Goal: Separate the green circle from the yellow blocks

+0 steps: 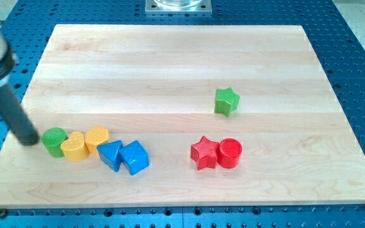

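My tip rests on the desk near its edge at the view's left, at the lower end of the dark rod that slants up toward the view's top left corner. I carry no hand, so nothing is grasped or clenched; the rod simply ends at the tip.

Just to the view's right of my tip, close beside it and perhaps touching, stands the green circle. On its far side from my tip, the green circle presses against the yellow heart, and the yellow hexagon-like block sits against the heart, a little toward the view's top. So the green circle is at the end of a row, with both yellow blocks directly beyond it from my tip.

Further along that row to the view's right lie two blue blocks, a wedge-like blue block and a blue cube, side by side and touching.

Well apart from my tip, toward the view's right, a red star touches a red cylinder. Above them, toward the view's top, a green star stands alone.
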Motion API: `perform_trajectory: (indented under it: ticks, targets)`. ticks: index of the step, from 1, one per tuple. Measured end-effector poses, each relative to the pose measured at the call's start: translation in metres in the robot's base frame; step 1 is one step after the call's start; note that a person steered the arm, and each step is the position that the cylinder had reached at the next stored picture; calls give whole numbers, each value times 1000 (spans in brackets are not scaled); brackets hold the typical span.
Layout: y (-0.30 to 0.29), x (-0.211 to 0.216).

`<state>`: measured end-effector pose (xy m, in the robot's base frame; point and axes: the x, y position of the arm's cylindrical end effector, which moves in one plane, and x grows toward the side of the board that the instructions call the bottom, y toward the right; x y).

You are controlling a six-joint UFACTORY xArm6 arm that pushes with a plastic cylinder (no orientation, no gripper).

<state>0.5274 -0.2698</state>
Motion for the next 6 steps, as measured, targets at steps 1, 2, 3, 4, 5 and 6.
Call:
perform_trajectory:
  ticks: [1,2,3,4,5,6]
  targets:
    - [7,31]
    - [43,37]
    - [91,25]
    - [134,1]
    - [158,-26]
    - [96,-25]
